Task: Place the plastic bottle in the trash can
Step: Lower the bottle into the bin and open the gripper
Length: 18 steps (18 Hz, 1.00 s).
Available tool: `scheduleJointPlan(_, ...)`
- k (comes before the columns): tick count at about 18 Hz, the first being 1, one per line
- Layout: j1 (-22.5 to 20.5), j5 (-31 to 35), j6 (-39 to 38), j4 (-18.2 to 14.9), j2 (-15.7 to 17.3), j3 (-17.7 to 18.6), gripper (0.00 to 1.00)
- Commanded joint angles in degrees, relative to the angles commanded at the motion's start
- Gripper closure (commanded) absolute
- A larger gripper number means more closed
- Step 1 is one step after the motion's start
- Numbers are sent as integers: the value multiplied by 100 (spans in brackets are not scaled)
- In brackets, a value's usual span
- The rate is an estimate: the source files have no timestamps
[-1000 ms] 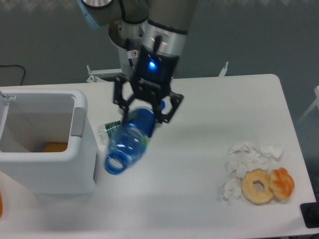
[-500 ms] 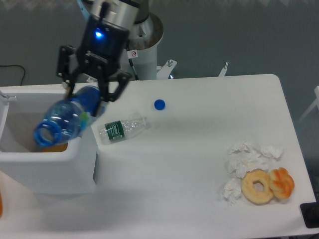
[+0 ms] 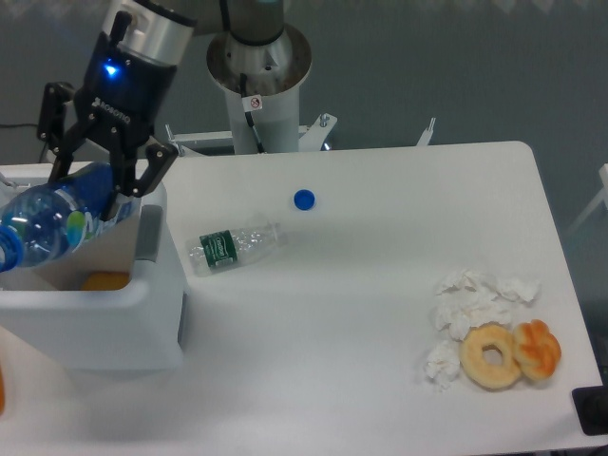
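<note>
The trash can [image 3: 142,323] is seen at the left end of the table [image 3: 380,313], white, thick-walled, with a grey panel [image 3: 148,231] on its right wall. An orange object [image 3: 104,280] is seen lying on the bottom inside; what it is cannot be told. The rest of the interior is partly covered by the plastic bottle [image 3: 52,226], which is held in the air above the can's opening, tilted, open blue-ringed neck pointing left and down toward the picture's left edge. The neck end is partly cut off by that edge. The gripper [image 3: 95,185] is closed around the bottle's base end, black fingers [image 3: 142,169] pressed on either side of it; the base itself is hidden behind the fingers.

A smaller crushed clear bottle [image 3: 233,247] with a green label is seen lying on its side on the table just right of the can, apart from it. A blue cap [image 3: 304,199] lies near it. Crumpled tissues [image 3: 470,309] are piled at the right, touching a donut [image 3: 491,355] and an orange pastry [image 3: 538,349]. A dark object [image 3: 591,408] is cut off at the bottom right corner. An orange thing [image 3: 3,389] is cut off at the left edge.
</note>
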<state>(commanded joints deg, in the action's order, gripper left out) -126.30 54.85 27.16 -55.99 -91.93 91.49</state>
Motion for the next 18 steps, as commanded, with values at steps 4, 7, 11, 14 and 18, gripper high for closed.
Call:
scheduleJointPlan(4,27,-9,-79,9,-88,62,30)
scheduleJointPlan(7,53,-9,-123,9,-150,70,28)
scheduleJointPlan(11,71,-9,-114,18,-220,79,28)
scheduleJointPlan(14,71,0,-88,35,-264,79,22)
scheduleJointPlan(18,79,0,-79,61,-255,79,15)
